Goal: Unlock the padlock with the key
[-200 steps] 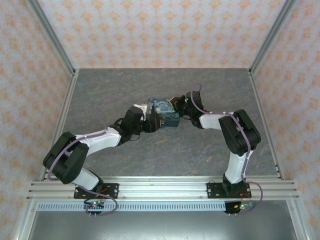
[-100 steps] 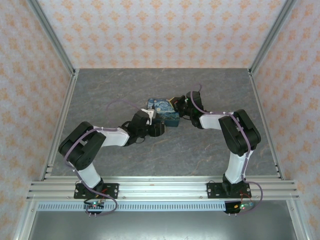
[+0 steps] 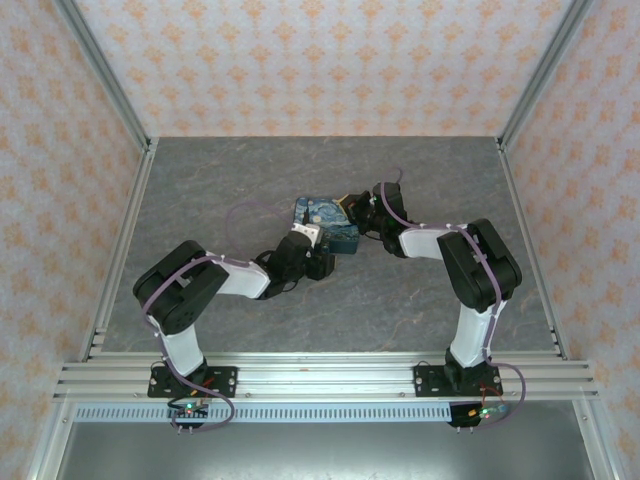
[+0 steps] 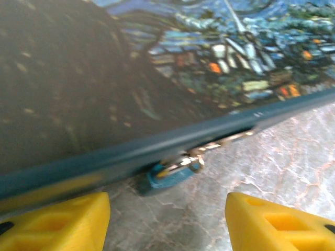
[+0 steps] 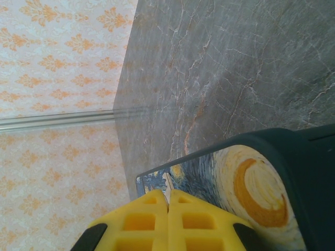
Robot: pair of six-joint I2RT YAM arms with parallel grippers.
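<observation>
Padlock too small to tell from top view. Starry Night case (image 3: 327,222) lies mid-table (image 3: 200,200); left gripper (image 3: 320,254) at its near edge, right gripper (image 3: 352,212) at its right end.

Left wrist: left fingers (image 4: 57,219) apart, empty. Small blue piece with metal links (image 4: 172,171), padlock or key, cannot tell, tucked under case edge. Risk: closing pinches case rim, misses piece.

Right wrist: right fingers (image 5: 146,219) together, thin metal piece seen between, close over case. Risk: left nudge slides case, piece buried deeper.

Left arm (image 3: 235,280) has folded: its elbow swung toward 3 o'clock, nearer its base. The left end effector (image 3: 320,258) drew back toward 6 o'clock, off the painted case (image 3: 325,222) to its near edge.
</observation>
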